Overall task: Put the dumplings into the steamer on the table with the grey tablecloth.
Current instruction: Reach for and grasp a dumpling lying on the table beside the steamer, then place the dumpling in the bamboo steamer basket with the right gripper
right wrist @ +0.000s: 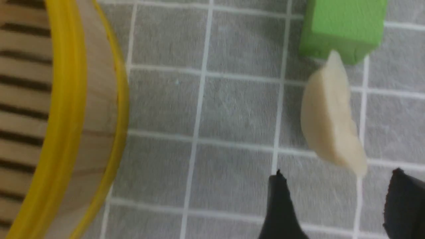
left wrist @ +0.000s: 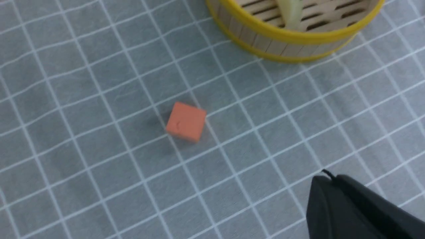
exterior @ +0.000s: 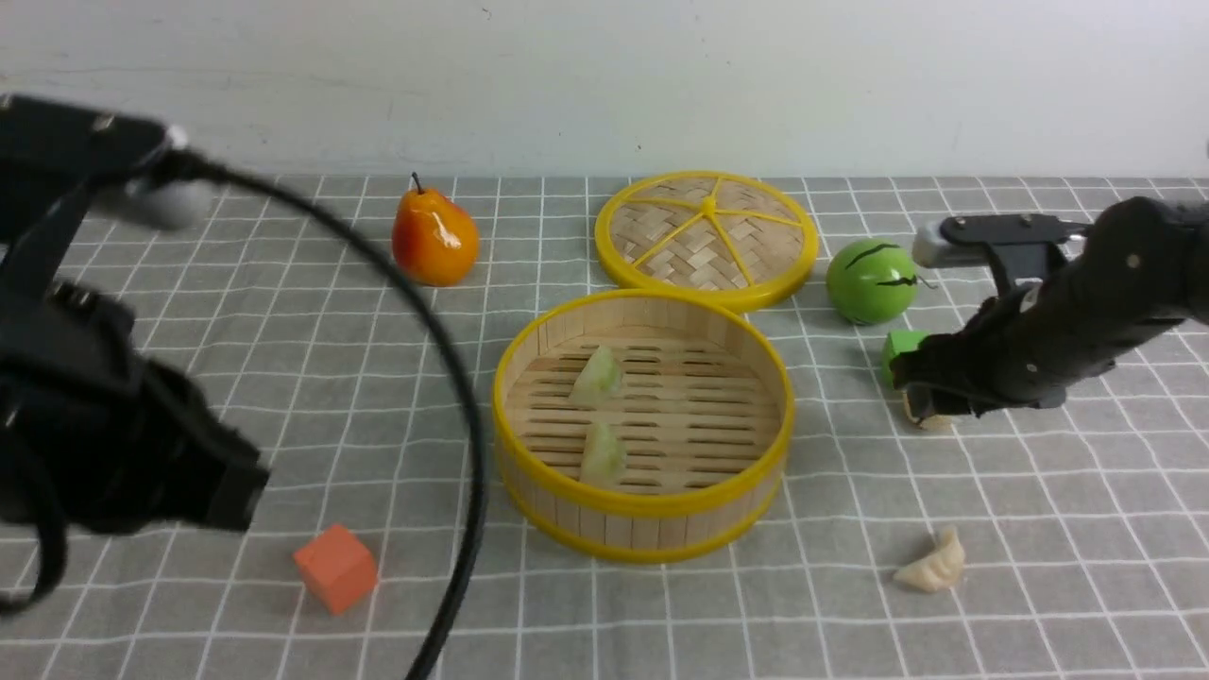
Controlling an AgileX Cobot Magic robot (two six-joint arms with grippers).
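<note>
The steamer (exterior: 529,378) stands mid-table on the grey tablecloth (exterior: 312,378) with two pale green dumplings inside, one further back (exterior: 597,376) and one nearer (exterior: 602,455). A cream dumpling (exterior: 933,567) lies front right. Another cream dumpling (right wrist: 330,116) lies beside a green cube (right wrist: 343,28), just ahead of my right gripper (right wrist: 337,181), which is open and empty; in the front view only its edge (exterior: 935,422) shows under the gripper. My left gripper (left wrist: 327,186) is shut and empty, raised at the left, near an orange cube (left wrist: 186,121). The steamer's wall shows in the left wrist view (left wrist: 265,39) and the right wrist view (right wrist: 99,109).
The woven lid (exterior: 706,236) lies behind the steamer. A pear (exterior: 433,236) stands back left, a green round fruit (exterior: 871,280) back right. The orange cube (exterior: 336,569) and green cube (exterior: 902,348) sit on the cloth. A black cable (exterior: 453,378) arcs left of the steamer.
</note>
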